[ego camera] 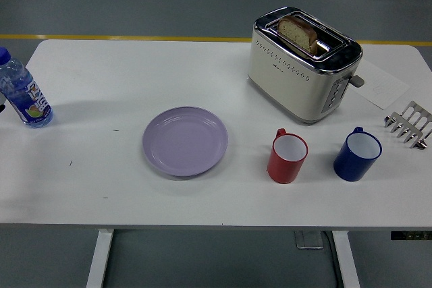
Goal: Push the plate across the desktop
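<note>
A round lilac plate (185, 141) lies flat on the white table (121, 72), a little left of the middle and toward the near edge. Nothing touches it. Only a dark fingertip of my left hand shows in the head view, at the left edge; both arms are outside the picture.
A water bottle (20, 92) stands at the far left edge. A cream toaster (302, 65) holding a slice of bread sits at the back right. In front of it stand a red mug (287, 158) and a blue mug (356, 155). A metal toast rack (409, 125) and a paper sheet (381, 85) lie at the right edge.
</note>
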Tool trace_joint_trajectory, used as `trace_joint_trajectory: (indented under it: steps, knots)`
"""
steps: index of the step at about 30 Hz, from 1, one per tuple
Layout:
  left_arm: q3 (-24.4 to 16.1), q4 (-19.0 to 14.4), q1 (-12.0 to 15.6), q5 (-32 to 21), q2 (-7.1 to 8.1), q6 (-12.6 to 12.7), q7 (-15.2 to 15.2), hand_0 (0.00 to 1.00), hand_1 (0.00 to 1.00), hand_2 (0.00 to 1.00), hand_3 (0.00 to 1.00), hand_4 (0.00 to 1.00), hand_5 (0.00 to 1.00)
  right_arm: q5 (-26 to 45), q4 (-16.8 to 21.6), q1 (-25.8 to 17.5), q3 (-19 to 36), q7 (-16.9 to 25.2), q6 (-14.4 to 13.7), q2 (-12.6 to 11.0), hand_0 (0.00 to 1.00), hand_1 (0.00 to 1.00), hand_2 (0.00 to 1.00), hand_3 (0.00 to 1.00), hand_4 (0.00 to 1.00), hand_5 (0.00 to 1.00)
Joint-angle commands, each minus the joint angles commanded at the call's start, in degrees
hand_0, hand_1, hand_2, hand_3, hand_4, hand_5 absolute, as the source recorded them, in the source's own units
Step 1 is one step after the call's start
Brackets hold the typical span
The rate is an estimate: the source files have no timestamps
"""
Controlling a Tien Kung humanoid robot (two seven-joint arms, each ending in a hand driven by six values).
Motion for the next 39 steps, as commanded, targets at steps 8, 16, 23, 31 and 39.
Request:
trace_joint_trajectory:
  steps: [8,16,23,31,39]
  knots:
    - [-0.6,-0.1,-0.2,0.1,-0.04,0.0,-0.1,0.614,0.647,0.631,0.622,0.496,0.998,0.2,0.0,0.5,0.0,0.0,0.0,0.0,0.635,0.612,0.643,0.581,0.368,0.153]
    - [-1.2,-0.1,0.1,0.7,-0.17,0.0,0.0,0.617,0.646,0.631,0.622,0.498,0.998,0.2,0.0,0.6,0.0,0.1,0.0,0.0,0.635,0.612,0.643,0.581,0.368,0.153]
    - [-1.4,-0.1,0.1,1.2,-0.22,0.1,0.2,0.618,0.646,0.632,0.622,0.498,0.998,0.3,0.0,0.7,0.0,0.1,0.0,0.0,0.635,0.612,0.643,0.581,0.368,0.153]
    - [-2.9,-1.1,1.0,4.0,-0.48,-1.9,3.6,0.617,0.647,0.632,0.622,0.499,0.998,0.1,0.0,0.8,0.1,0.0,0.0,0.0,0.635,0.612,0.643,0.582,0.368,0.152]
    - [-3.9,-2.9,2.9,8.3,-0.9,-6.0,8.8,0.62,0.653,0.634,0.623,0.5,0.998,-0.3,0.0,0.7,0.3,0.1,-0.1,0.0,0.635,0.612,0.642,0.581,0.368,0.152]
